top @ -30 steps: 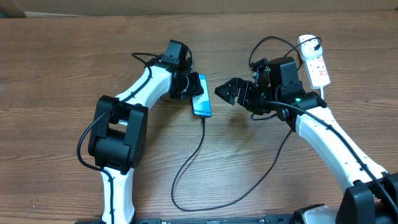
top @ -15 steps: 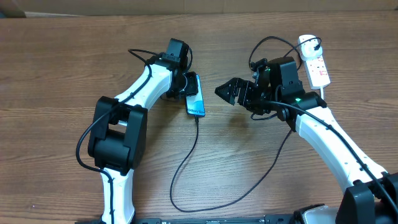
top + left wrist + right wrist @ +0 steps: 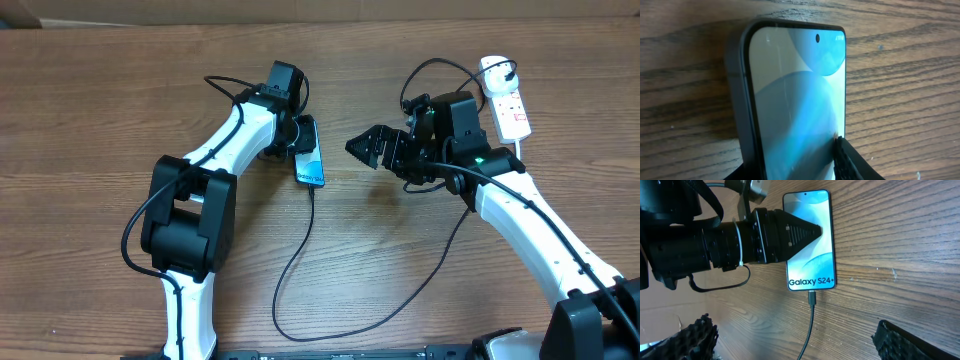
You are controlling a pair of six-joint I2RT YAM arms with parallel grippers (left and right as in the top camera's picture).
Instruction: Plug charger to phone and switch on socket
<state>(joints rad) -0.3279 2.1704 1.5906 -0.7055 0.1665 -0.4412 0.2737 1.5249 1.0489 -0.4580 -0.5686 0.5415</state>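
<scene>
The phone (image 3: pixel 311 163) lies on the wooden table with its blue screen lit and "Galaxy S24+" readable in the right wrist view (image 3: pixel 810 240). My left gripper (image 3: pixel 303 145) is part open over the phone; a fingertip (image 3: pixel 850 160) presses its right edge. The charger's connector (image 3: pixel 812 298) sits in the phone's bottom port, and the thin black cable (image 3: pixel 298 255) loops toward the table's front. My right gripper (image 3: pixel 365 150) hovers open to the right of the phone, nothing between its fingers (image 3: pixel 890 337). The white socket (image 3: pixel 508 108) lies at the far right.
A thick white cord (image 3: pixel 520 148) leaves the socket behind my right arm. The charger cable (image 3: pixel 445 255) runs on under my right arm. Something dark sits at the socket's far end (image 3: pixel 498 72).
My left gripper has slid the phone a little to the left and turned it more upright in the overhead view. The cable followed. The right arm has not moved.
</scene>
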